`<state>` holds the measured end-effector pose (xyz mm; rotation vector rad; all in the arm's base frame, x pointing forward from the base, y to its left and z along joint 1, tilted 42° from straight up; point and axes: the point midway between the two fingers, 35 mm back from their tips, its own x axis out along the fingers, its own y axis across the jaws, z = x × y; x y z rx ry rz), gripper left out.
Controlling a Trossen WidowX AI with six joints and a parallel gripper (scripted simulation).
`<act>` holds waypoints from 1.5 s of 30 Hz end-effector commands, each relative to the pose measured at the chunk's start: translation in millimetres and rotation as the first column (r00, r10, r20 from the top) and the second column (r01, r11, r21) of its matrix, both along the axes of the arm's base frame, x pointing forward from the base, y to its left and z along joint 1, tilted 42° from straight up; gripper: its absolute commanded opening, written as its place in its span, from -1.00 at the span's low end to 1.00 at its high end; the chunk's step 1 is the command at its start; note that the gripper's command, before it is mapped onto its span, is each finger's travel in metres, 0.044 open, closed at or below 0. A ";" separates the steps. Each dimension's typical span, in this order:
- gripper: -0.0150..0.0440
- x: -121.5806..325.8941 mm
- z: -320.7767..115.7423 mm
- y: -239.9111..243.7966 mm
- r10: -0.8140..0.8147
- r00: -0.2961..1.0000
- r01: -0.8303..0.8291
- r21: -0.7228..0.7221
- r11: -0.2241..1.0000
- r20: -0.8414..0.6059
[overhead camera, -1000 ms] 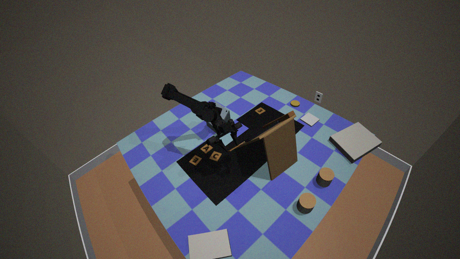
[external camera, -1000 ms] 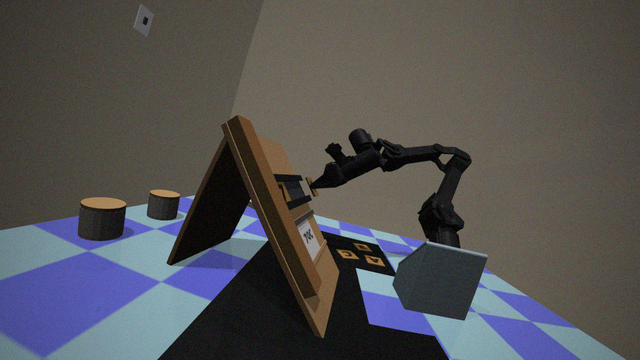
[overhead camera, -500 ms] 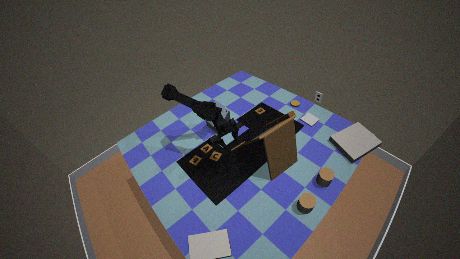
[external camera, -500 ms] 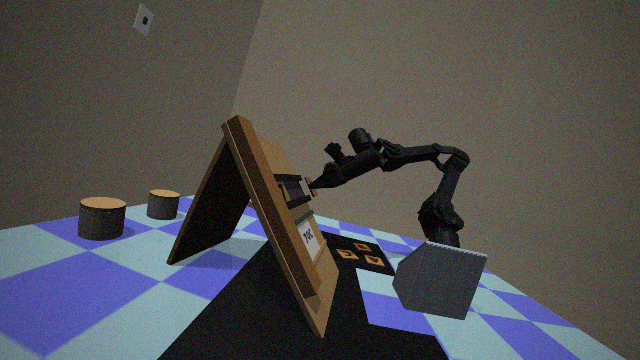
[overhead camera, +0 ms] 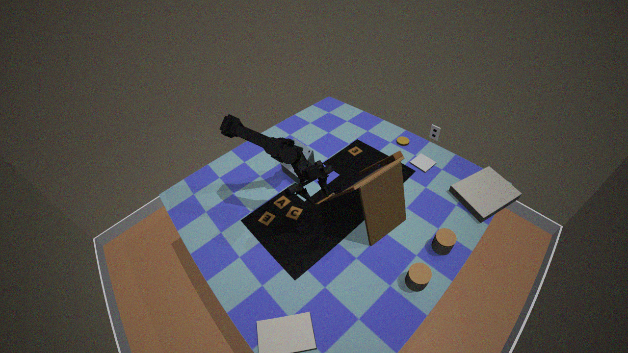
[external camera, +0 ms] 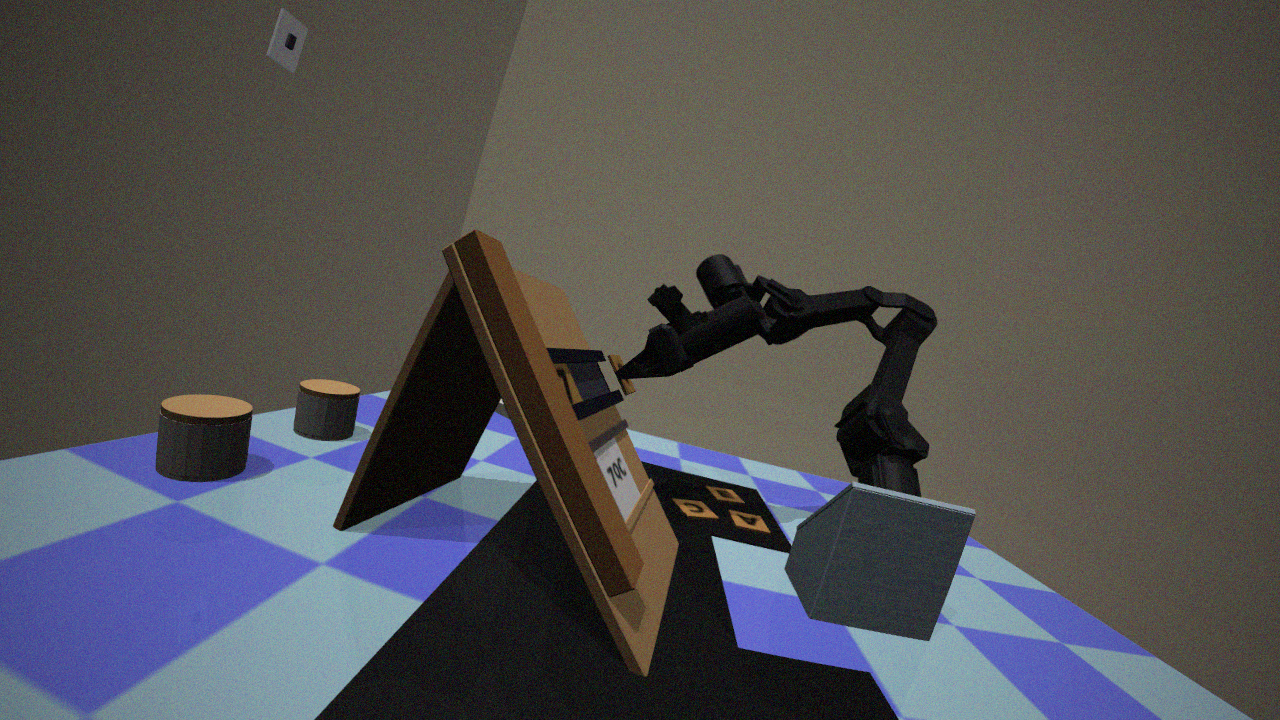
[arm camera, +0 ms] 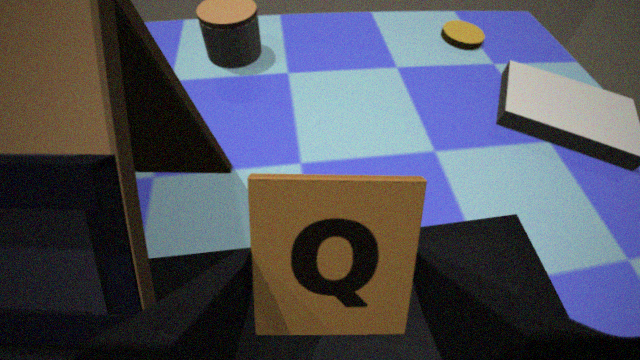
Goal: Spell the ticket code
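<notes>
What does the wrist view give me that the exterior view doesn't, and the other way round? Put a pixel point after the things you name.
Wrist only: the black Q on the face of the square wooden tile [external camera: 628,386] [arm camera: 270,210] in the gripper, plus a flat yellow disc [arm camera: 463,33].

Exterior only: the white paper ticket [external camera: 624,488] reading 7QC, a wooden tile already in the dark rail [external camera: 597,408] [arm camera: 45,185], and three loose wooden tiles [external camera: 750,521] on the black mat [external camera: 501,626] [arm camera: 480,250].

Both: the held tile, part of the rail and of the brown wooden board [external camera: 546,429] [arm camera: 55,75], and the mat.
</notes>
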<state>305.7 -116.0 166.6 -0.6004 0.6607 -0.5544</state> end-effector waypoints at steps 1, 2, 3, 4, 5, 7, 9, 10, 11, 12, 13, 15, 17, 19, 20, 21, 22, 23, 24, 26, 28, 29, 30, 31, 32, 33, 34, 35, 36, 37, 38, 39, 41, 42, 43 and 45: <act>-0.49 0.9 -3.7 1.9 -0.002 1.000 0.002 0.002 1.000 -0.004; -0.49 1.1 -4.0 2.2 -0.002 1.000 0.002 0.002 1.000 -0.004; -0.49 1.2 -4.4 2.6 -0.002 1.000 0.002 0.002 1.000 -0.004; -0.49 1.4 -4.7 2.9 -0.002 1.000 0.002 0.002 1.000 -0.004; -0.49 1.5 -5.0 3.3 -0.002 1.000 0.002 0.002 1.000 -0.004; -0.49 1.8 -5.7 4.0 -0.002 1.000 0.002 0.002 1.000 -0.004; -0.49 2.1 -6.3 4.7 -0.002 1.000 0.002 0.002 1.000 -0.004; -0.49 2.3 -6.7 5.0 -0.002 1.000 0.002 0.002 1.000 -0.004; -0.49 2.4 -7.0 5.4 -0.002 1.000 0.002 0.002 1.000 -0.004; -0.49 2.6 -7.3 5.7 -0.002 1.000 0.002 0.002 1.000 -0.004; -0.49 2.7 -7.7 6.1 -0.002 1.000 0.002 0.002 1.000 -0.004; -0.49 3.0 -8.3 6.8 -0.002 1.000 0.002 0.002 1.000 -0.004; -0.49 3.3 -9.0 7.5 -0.002 1.000 0.002 0.002 1.000 -0.004; -0.49 3.6 -9.7 8.2 -0.002 1.000 0.002 0.002 1.000 -0.004; -0.49 3.7 -10.0 8.5 -0.002 1.000 0.002 0.002 1.000 -0.004; -0.49 3.9 -10.3 8.9 -0.002 1.000 0.002 0.003 1.000 -0.004; -0.49 4.0 -10.7 9.2 -0.002 1.000 0.002 0.003 1.000 -0.004; -0.49 4.2 -11.0 9.6 -0.002 1.000 0.002 0.003 1.000 -0.004; -0.49 4.3 -11.3 9.9 -0.002 1.000 0.002 0.003 1.000 -0.004; -0.49 4.6 -12.0 10.6 -0.002 1.000 0.002 0.003 1.000 -0.004; -0.49 4.9 -12.7 11.3 -0.002 1.000 0.002 0.003 1.000 -0.004; -0.49 5.0 -13.0 11.7 -0.002 1.000 0.002 0.003 1.000 -0.004; -0.49 5.2 -13.4 12.0 -0.002 1.000 0.002 0.003 1.000 -0.004; -0.49 5.3 -13.7 12.4 -0.002 1.000 0.002 0.003 1.000 -0.004; -0.49 5.4 -14.1 12.7 -0.002 1.000 0.002 0.003 1.000 -0.004; -0.49 5.6 -14.4 13.0 -0.002 1.000 0.002 0.003 1.000 -0.004; -0.49 5.7 -14.8 13.4 -0.002 1.000 0.002 0.003 1.000 -0.004; -0.49 5.8 -15.1 13.7 -0.002 1.000 0.002 0.003 1.000 -0.004; -0.49 6.0 -15.4 14.1 -0.002 1.000 0.002 0.003 1.000 -0.004; -0.49 6.1 -15.8 14.4 -0.002 1.000 0.002 0.003 1.000 -0.004; -0.49 6.3 -16.1 14.8 -0.002 1.000 0.002 0.003 1.000 -0.004; -0.49 6.4 -16.5 15.1 -0.002 1.000 0.002 0.003 1.000 -0.004; -0.49 6.7 -17.2 15.8 -0.002 1.000 0.002 0.003 1.000 -0.004; -0.49 6.8 -17.5 16.1 -0.002 1.000 0.002 0.003 1.000 -0.004; -0.49 6.9 -17.8 16.5 -0.002 1.000 0.002 0.003 1.000 -0.004; -0.49 7.2 -18.5 17.2 -0.002 1.000 0.002 0.003 1.000 -0.004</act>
